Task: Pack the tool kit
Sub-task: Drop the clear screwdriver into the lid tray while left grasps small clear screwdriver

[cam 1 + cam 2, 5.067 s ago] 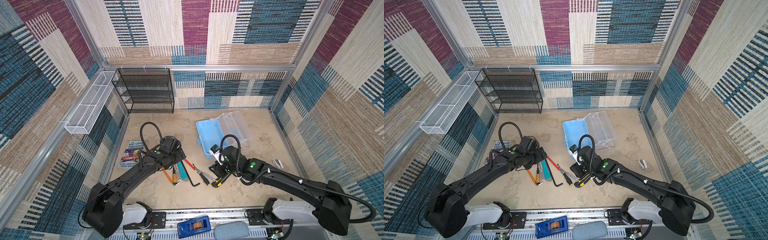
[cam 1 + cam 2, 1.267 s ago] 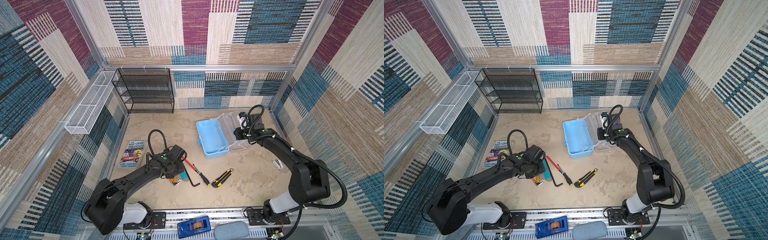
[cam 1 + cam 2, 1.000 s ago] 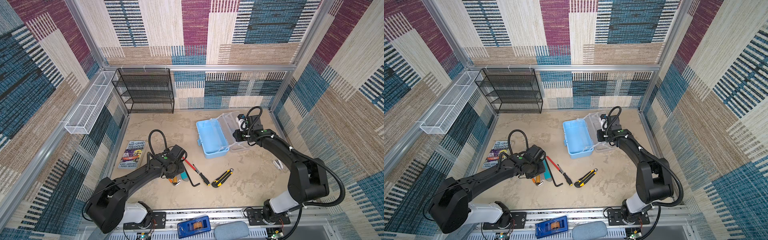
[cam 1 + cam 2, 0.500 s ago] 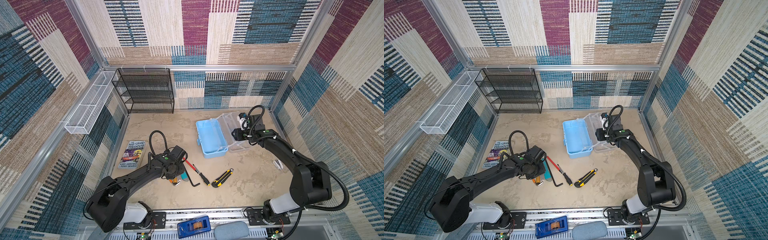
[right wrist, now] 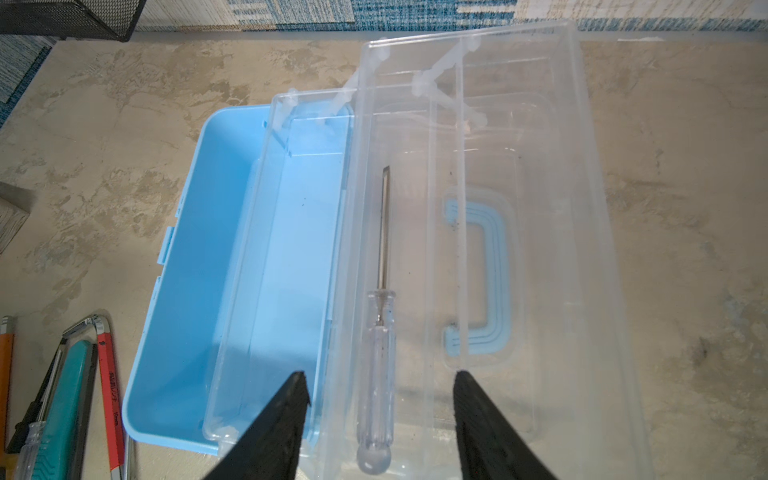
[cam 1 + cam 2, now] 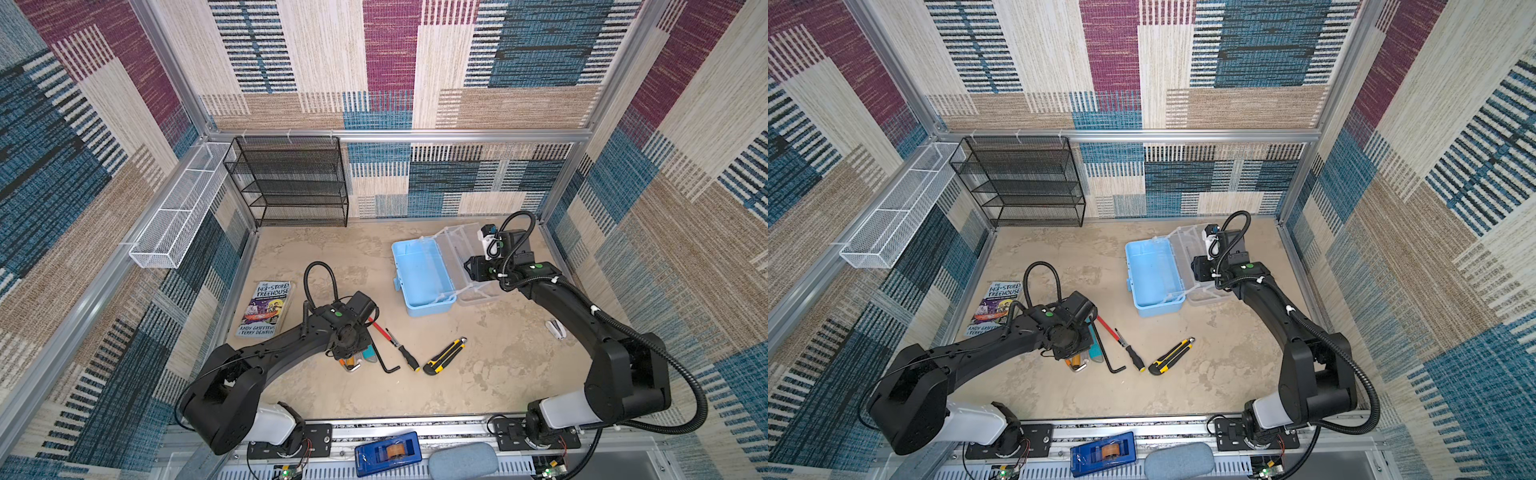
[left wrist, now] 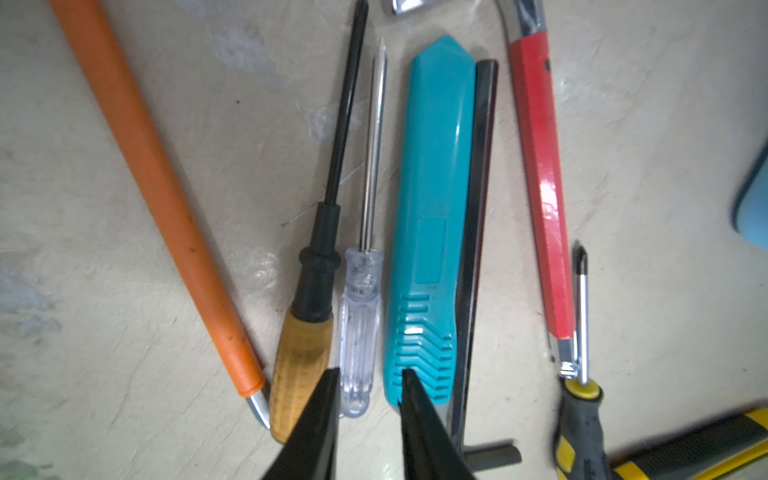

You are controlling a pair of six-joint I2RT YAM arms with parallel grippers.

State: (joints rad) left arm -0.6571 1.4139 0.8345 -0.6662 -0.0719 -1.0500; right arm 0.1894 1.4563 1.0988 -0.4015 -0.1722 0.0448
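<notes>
At bench left, arm entry: left arm lies folded low from its front-rail base, with the forearm running inward and the wrist turned down over a row of tools. Left end effector: fingers narrowly parted, straddling the butt of the clear-handled screwdriver, not visibly clamped on it.

At bench right, arm entry: right arm is stretched from its front-rail base toward the far side, wrist over the tool kit case. Right end effector: released, fingers wide apart, gripping nothing.

Surface: bench, beige and mottled. Items, left to right:
- book, flat, near the left wall.
- orange-sleeved rod.
- yellow-handled screwdriver, just beside the clear-handled one.
- teal utility knife.
- black hex key, lying against the knife's side.
- red-sleeved hex key.
- black-and-yellow screwdriver.
- yellow-and-black utility knife, apart from the row.
- tool kit case, open: pale blue base, clear lid swung out to its right, blue handle showing through.
- second clear-handled screwdriver, lying in the clear section beside the base.
- small white item, unidentified.

Room:
- white wire basket on the left wall.
- black mesh shelf at the far left.
- woven patchwork wall panels in an aluminium frame.
- dark blue tape dispenser and grey-blue pad at the front rail.
</notes>
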